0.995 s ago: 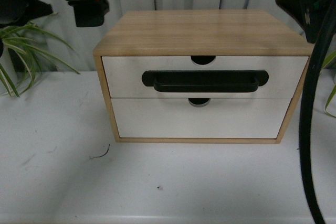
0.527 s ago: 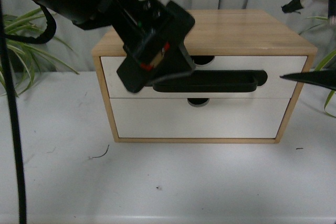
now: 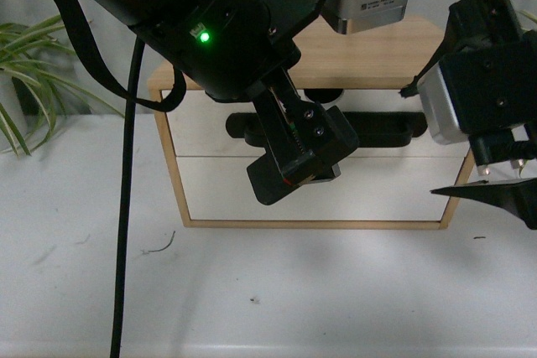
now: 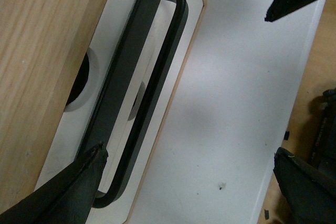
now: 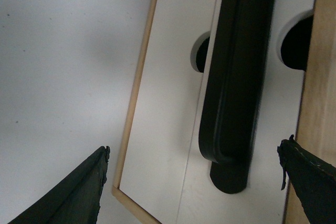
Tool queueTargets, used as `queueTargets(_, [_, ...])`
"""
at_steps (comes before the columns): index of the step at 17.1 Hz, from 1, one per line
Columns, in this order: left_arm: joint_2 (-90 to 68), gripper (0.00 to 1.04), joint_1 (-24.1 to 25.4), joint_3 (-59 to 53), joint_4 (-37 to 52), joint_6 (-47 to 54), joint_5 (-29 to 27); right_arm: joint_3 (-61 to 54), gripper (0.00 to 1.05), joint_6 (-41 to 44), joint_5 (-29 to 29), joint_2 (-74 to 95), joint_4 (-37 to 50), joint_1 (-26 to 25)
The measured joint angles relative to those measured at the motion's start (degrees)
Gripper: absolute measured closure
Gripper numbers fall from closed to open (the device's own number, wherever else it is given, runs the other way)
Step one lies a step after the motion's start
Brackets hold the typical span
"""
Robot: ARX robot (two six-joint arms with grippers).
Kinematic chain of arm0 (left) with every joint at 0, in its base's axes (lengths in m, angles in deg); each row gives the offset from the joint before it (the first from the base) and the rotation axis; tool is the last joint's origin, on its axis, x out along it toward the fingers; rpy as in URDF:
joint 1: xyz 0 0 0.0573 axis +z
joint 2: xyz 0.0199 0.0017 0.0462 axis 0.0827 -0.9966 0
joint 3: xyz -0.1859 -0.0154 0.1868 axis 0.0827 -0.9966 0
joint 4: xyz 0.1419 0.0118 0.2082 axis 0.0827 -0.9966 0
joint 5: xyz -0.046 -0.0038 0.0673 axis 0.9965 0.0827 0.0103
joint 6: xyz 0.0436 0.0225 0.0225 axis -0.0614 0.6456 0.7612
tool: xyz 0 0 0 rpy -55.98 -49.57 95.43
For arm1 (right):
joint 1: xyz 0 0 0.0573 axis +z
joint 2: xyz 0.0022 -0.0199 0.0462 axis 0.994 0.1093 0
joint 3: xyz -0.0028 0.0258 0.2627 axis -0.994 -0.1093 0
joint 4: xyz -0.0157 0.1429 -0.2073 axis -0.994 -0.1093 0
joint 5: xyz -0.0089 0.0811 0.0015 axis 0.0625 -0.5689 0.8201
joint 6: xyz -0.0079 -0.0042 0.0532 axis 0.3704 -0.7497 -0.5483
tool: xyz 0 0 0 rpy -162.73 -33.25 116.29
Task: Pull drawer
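Beneath the wooden top [image 3: 377, 56], the drawer [image 3: 197, 132] sits shut, white-fronted, black-handled.

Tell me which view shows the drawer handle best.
The left wrist view: the handle runs nearly its full length there, and the gap behind the bar shows. The right wrist view shows only one end of it, close up. In the front view the left arm hides its middle, leaving only the ends.

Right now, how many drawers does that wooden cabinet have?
2. The upper drawer, carrying the black bar handle, and the plain lower drawer directly beneath it. The left arm covers the middle of both fronts; no third drawer shows.
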Motion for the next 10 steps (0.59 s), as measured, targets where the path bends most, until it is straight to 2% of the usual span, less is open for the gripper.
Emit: queueTargets(10, [-5.2,0.07,0.7,0.2,4.7,-0.3,-3.0,2.9,0.06,-3.1,1.4,5.6,0.9,2.2])
